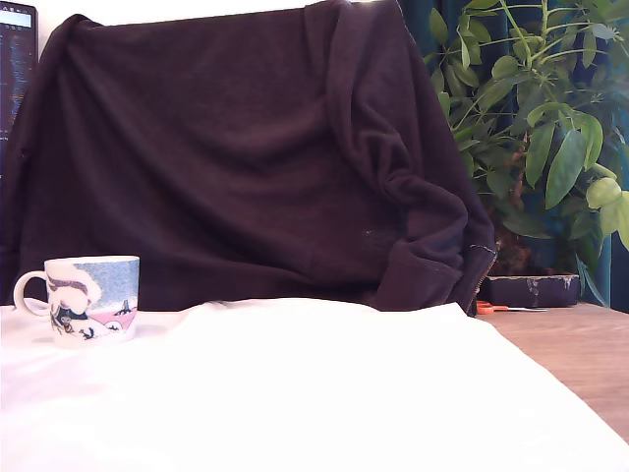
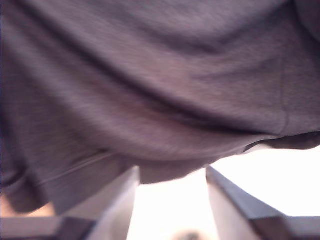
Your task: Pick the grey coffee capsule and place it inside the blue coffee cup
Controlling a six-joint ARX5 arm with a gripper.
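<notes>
- Progress: judged barely begun. No capsule can be made out in either view, and nothing shows that one has been lifted or placed.
- The grey coffee capsule: not identifiable. A small dark blur sits low between the two fingers in the wrist view, at the picture's edge; too smeared to say whether it is the capsule.
- The blue coffee cup (image 1: 90, 298): upright on the white cloth (image 1: 295, 393) that covers the counter, far over at the exterior view's left, handle pointing further to that view's left. The camera sits below its rim, so the inside is hidden; cannot tell if anything is in it.
- The claw (image 2: 172, 210): seen only in the wrist view. The two pale fingers (image 2: 117, 202) stand apart with bright white cloth showing between them, but it is nearly closed and clamps nothing visible. It faces the dark fabric (image 2: 150, 90) hanging at the back. Arm not in the exterior view.
- Surroundings: dark fabric draped across the back, a leafy plant (image 1: 536, 128) at the exterior view's right, bare wood of the counter (image 1: 580, 354) past the cloth's edge.
- Left to do, as judged: find the capsule, grip it, carry it over the cup, release it inside.
</notes>
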